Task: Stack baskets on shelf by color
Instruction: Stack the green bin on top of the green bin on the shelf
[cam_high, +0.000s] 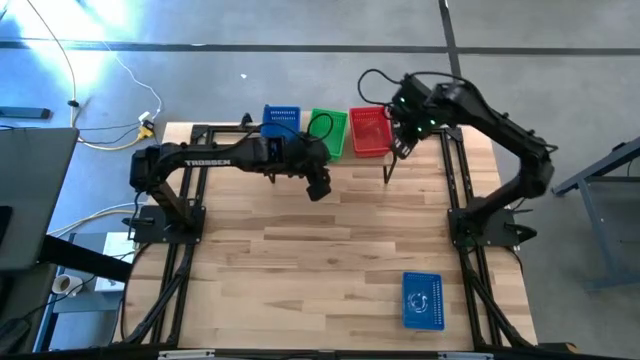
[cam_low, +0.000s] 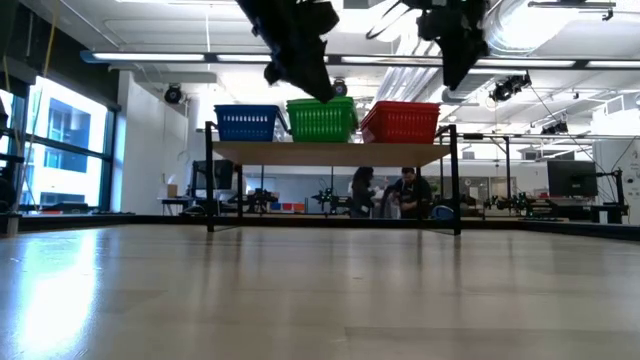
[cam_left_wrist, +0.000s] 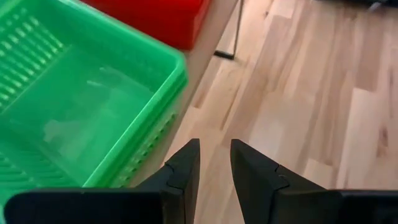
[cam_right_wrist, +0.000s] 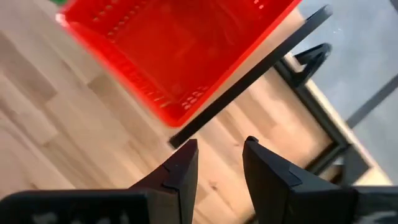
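On the shelf (cam_low: 330, 153) at the table's far edge stand blue baskets (cam_low: 246, 122), green baskets (cam_low: 321, 118) and red baskets (cam_low: 402, 121), side by side, each on its bottom. One more blue basket (cam_high: 422, 300) sits on the tabletop near the front right. My left gripper (cam_left_wrist: 214, 146) hovers above the table just in front of the green baskets (cam_left_wrist: 74, 106), narrowly open, with nothing between its fingers. My right gripper (cam_right_wrist: 221, 144) hangs high near the shelf's right end, beside the red baskets (cam_right_wrist: 180, 50), open with nothing in it.
The shelf's black legs (cam_high: 388, 172) stand on the wooden tabletop (cam_high: 300, 260), which lies bare between the shelf and the lone blue basket. Black arm frames run along both table sides. People sit in the room beyond the table (cam_low: 400, 190).
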